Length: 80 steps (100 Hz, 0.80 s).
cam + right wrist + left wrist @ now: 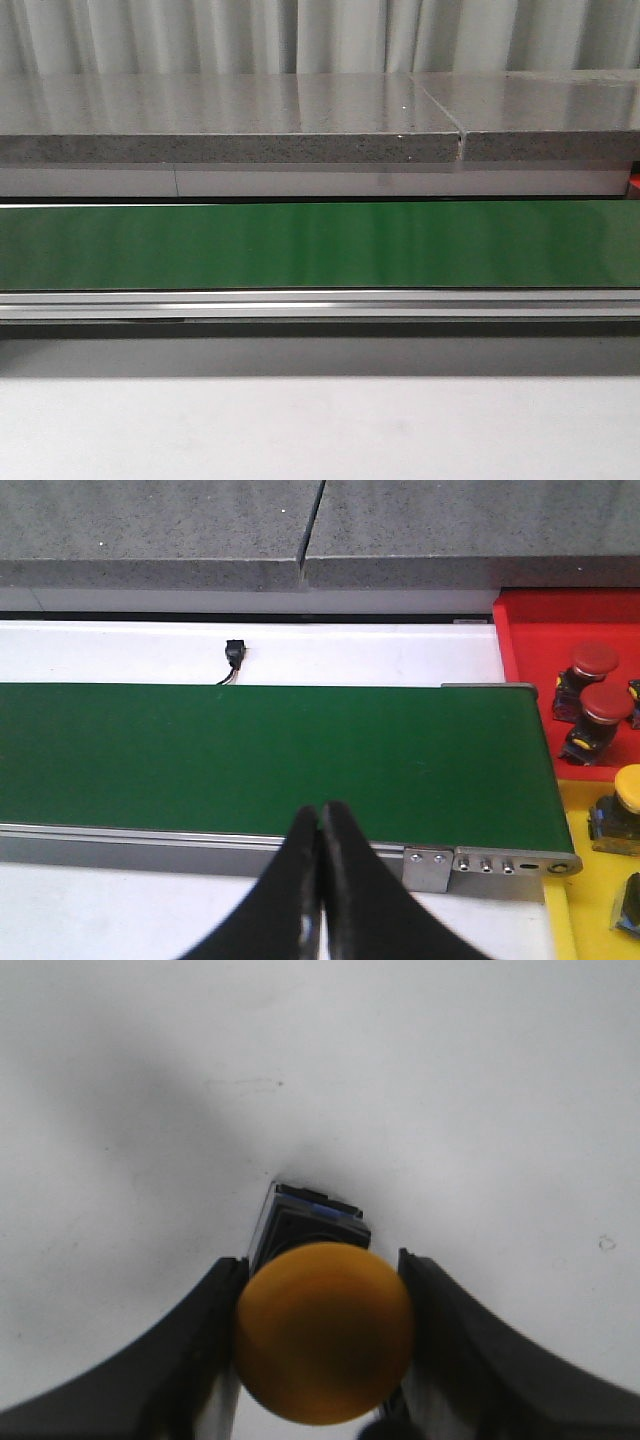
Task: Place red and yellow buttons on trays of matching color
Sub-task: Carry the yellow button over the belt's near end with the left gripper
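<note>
Your left gripper (322,1335) pinches a yellow button (325,1332) by its sides, one dark finger (190,1360) pressed against each flank of the domed cap, with the button's black base (312,1222) showing just past the cap. Button and gripper hang over a bare white table (400,1080), where a soft shadow lies under them; you cannot tell from this view whether the base touches the surface.

Your right gripper (320,880) has its two black fingers pressed together with nothing between them, poised at the near edge of the green belt (260,755). Past the belt's end, a red tray (520,640) holds two red buttons (592,662) standing just beside each other, and a yellow tray (580,810) next to it holds a second yellow button (632,792) at the frame's edge. A small black plug (234,652) with a short wire sits on the white strip beyond the belt.

In the front view you see only the belt (320,245) running across, a grey stone ledge (230,130) behind it and white table (320,430) in front; neither arm shows there.
</note>
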Each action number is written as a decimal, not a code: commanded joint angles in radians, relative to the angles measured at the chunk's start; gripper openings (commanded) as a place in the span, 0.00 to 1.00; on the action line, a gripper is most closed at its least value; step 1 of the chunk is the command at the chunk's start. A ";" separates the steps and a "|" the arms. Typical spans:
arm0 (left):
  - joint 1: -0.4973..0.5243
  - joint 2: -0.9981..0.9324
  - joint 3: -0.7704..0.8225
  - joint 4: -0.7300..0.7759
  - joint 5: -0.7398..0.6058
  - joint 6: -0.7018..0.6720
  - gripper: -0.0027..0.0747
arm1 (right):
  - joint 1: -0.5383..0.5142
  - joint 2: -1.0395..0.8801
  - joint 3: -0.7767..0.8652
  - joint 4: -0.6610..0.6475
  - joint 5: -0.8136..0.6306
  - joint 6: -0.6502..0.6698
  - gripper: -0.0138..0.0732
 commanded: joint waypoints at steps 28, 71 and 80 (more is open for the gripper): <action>0.001 -0.248 0.004 0.069 0.059 0.110 0.17 | -0.001 0.006 -0.023 -0.001 -0.068 -0.008 0.08; -0.001 -0.591 0.377 -0.012 -0.066 0.234 0.17 | -0.001 0.006 -0.023 -0.001 -0.068 -0.008 0.08; -0.007 -0.615 0.413 -0.020 -0.066 0.246 0.17 | -0.001 0.006 -0.023 -0.001 -0.068 -0.008 0.08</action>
